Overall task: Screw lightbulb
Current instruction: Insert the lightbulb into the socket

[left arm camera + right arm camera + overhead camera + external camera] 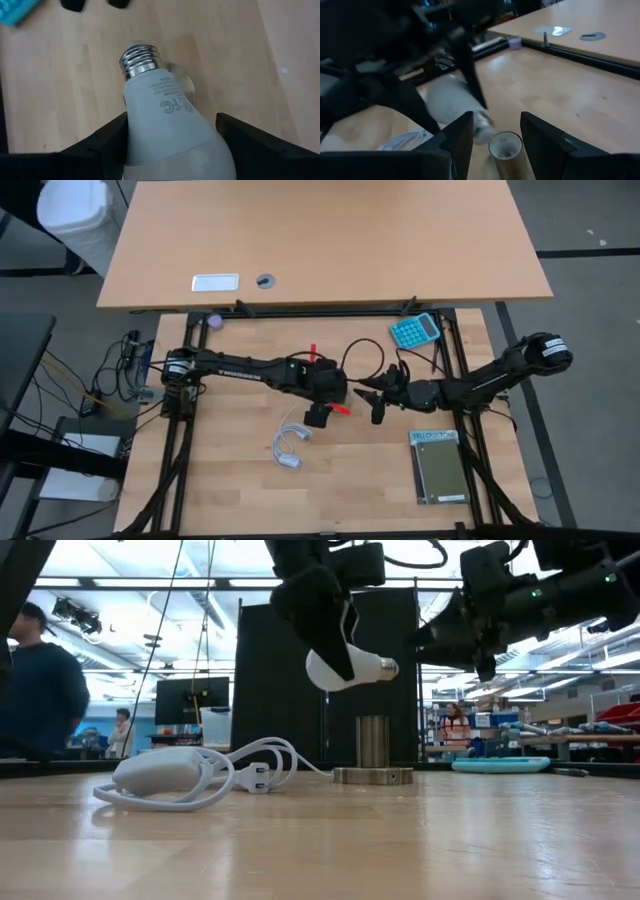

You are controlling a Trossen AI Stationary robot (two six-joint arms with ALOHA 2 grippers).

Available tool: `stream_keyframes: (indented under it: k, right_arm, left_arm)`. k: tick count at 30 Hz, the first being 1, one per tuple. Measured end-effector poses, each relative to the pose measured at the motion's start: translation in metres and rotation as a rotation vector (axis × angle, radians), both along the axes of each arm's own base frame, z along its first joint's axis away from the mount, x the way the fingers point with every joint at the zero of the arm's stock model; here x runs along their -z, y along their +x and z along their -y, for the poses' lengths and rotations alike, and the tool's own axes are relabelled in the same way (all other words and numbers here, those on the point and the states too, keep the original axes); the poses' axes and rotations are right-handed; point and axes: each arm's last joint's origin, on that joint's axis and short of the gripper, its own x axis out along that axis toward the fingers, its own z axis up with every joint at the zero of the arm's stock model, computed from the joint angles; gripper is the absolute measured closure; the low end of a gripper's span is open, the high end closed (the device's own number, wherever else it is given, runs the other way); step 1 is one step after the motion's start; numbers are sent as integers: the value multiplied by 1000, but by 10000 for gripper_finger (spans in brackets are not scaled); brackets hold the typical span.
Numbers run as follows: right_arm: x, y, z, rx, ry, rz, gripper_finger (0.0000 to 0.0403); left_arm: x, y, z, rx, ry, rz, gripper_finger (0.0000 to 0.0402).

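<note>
Lightbulb (pixel 165 125) fills the left wrist view, clamped at its white body between the two dark fingers (pixel 100 145) of the left gripper (pixel 335 635), its silvery threaded base pointing away from the wrist toward the bare wood. From table height the bulb hangs on its side in the air, base aimed at the right gripper (pixel 478 635), which is raised just beside it with its fingers partly open and nothing between them. Directly below the held bulb, a little beyond its base, stands the metal socket (pixel 373 752) on its round disc, upright on the table (pixel 320 840). Below and to the wrist side of the left gripper lies the coiled white cable (pixel 190 775) with its plug. Farther past the right gripper rests a teal calculator (pixel 415 331).
</note>
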Motion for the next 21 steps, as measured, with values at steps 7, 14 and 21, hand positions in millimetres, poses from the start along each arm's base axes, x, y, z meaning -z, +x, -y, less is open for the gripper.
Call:
stream_keyframes:
  k: [7,14,21]
  right_arm:
    - [10,8,4,26,7,-22,237]
    - [16,21,10,70,11,-25,237]
    - [9,34,14,102,-22,-1,237]
  left_arm:
    - [2,5,-12,-24,8,30,124]
    - [3,5,-19,-33,-6,22,124]
    - [3,6,-18,-24,-7,31,124]
